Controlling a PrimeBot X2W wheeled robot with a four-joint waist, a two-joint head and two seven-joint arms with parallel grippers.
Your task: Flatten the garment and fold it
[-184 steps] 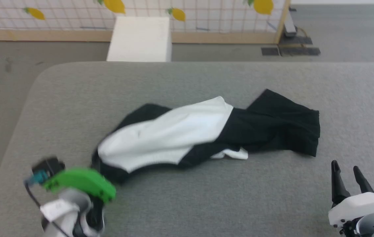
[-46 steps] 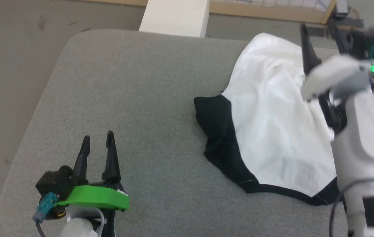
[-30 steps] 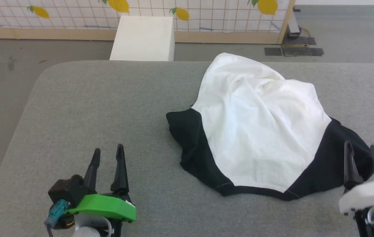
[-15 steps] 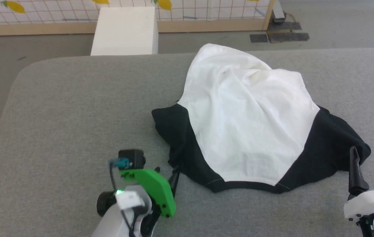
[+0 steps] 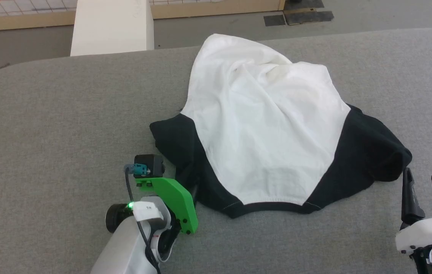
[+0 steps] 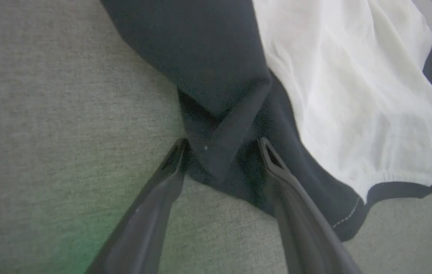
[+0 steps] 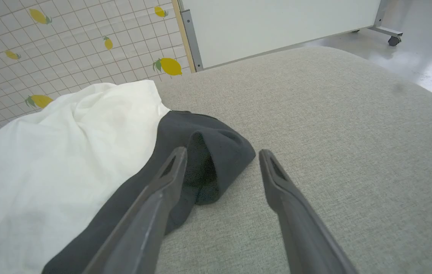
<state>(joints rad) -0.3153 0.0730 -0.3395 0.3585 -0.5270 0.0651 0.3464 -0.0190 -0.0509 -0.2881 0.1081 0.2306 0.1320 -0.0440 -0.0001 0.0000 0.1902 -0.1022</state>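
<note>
grey padded table (image 5: 48,114) with a crumpled black-and-white garment (image 5: 269,133) and two robot grippers at its near edge.
the garment lies bunched right of centre, not yet flat. left gripper (image 6: 221,146), at the garment's 8 o'clock, has its fingers apart astride a black fold (image 6: 231,125), likely placed to pinch it for spreading. right gripper (image 5: 421,175), at 4 o'clock, fingers also apart, sits just beside the black sleeve opening (image 7: 204,167).

There is one shirt (image 5: 265,125) and one grey tabletop (image 5: 48,114). There are two hands, the left hand (image 6: 222,141) and the right hand (image 5: 421,173), each with two dark fingers (image 7: 286,205). One white box (image 5: 111,26) stands past the tabletop's far edge.
</note>
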